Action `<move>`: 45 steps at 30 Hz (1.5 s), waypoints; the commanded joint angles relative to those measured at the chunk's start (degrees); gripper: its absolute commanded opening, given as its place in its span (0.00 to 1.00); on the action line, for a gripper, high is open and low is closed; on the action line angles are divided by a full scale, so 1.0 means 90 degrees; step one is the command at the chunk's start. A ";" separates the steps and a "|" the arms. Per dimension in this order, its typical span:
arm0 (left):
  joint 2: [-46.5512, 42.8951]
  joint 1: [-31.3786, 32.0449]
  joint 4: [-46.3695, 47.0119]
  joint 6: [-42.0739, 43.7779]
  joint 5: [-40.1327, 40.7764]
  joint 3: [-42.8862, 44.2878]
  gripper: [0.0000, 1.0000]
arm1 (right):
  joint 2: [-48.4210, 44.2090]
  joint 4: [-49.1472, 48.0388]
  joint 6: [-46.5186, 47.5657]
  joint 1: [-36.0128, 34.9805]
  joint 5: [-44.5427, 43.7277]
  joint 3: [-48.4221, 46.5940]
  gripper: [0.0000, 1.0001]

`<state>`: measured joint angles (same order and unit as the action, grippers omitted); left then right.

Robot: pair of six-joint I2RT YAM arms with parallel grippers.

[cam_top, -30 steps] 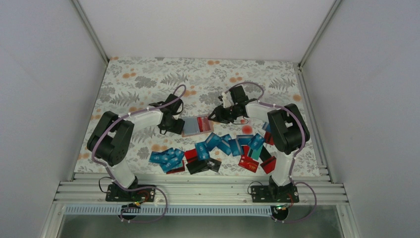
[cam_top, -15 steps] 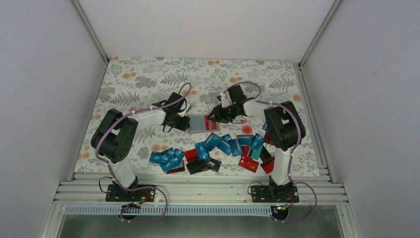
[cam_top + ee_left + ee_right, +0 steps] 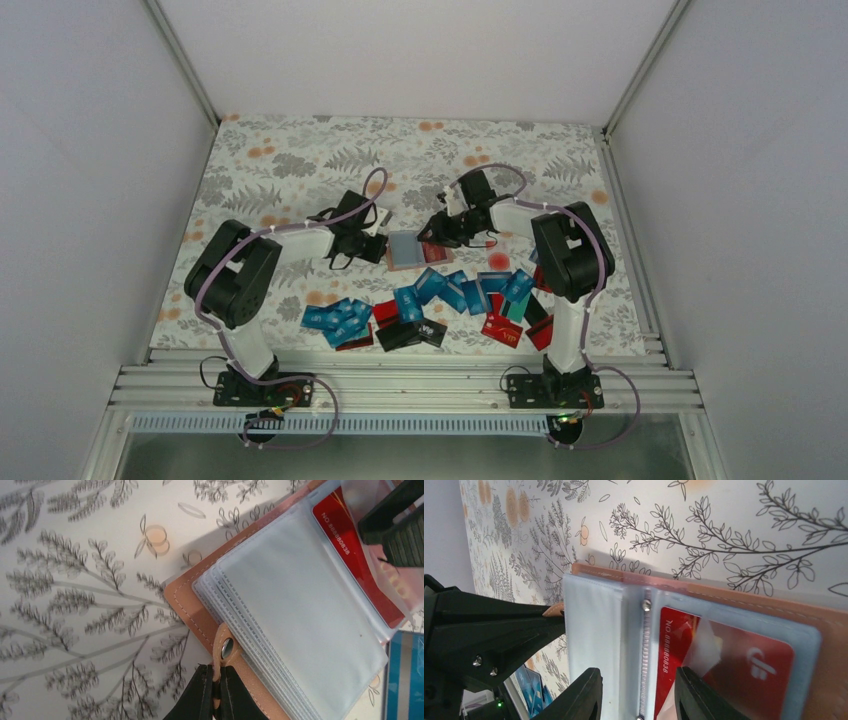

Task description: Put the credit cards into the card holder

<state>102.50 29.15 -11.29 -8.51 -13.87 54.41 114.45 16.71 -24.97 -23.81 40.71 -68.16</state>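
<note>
The tan-pink card holder (image 3: 404, 251) lies open mid-table, its clear sleeves fanned out (image 3: 300, 605). A red card (image 3: 734, 665) sits in a sleeve on its right half (image 3: 350, 545). My left gripper (image 3: 216, 692) is shut on the holder's snap tab (image 3: 226, 647) at the left edge (image 3: 381, 247). My right gripper (image 3: 638, 682) hovers open over the holder's spine, one finger over the blank sleeves and the other over the red card's sleeve (image 3: 432, 238). The other credit cards (image 3: 440, 300), blue, teal, red and black, lie scattered nearer the arm bases.
The cards spread in a band from a blue cluster (image 3: 335, 320) on the left to red ones (image 3: 520, 325) on the right. The flower-patterned table cover (image 3: 300, 160) runs back to white walls. A blue card (image 3: 405, 680) lies right beside the holder.
My left gripper has moved right to the holder's edge and shut on its snap tab. The right gripper has edged slightly left over the holder and stayed open.
</note>
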 commanded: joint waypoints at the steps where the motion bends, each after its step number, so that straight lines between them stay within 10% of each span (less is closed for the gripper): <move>1: -0.0402 0.0033 0.0329 -0.0699 -0.0017 -0.0495 0.02 | -0.0206 0.0321 0.0118 0.0024 -0.0171 -0.0085 0.39; 14: -0.0581 -0.0072 0.1719 -0.1621 -0.0638 -0.1267 0.02 | -0.1063 0.0527 0.0027 0.0302 -0.1590 0.0698 0.56; 45: -0.0302 -0.0123 0.2372 -0.1785 -0.1156 -0.1375 0.02 | -0.1519 0.0023 -0.0176 0.0042 0.1111 0.0678 0.55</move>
<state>98.89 27.70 9.37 -24.88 -23.53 40.93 102.04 17.87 -25.52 -21.50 48.38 -60.99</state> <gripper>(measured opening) 0.025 0.553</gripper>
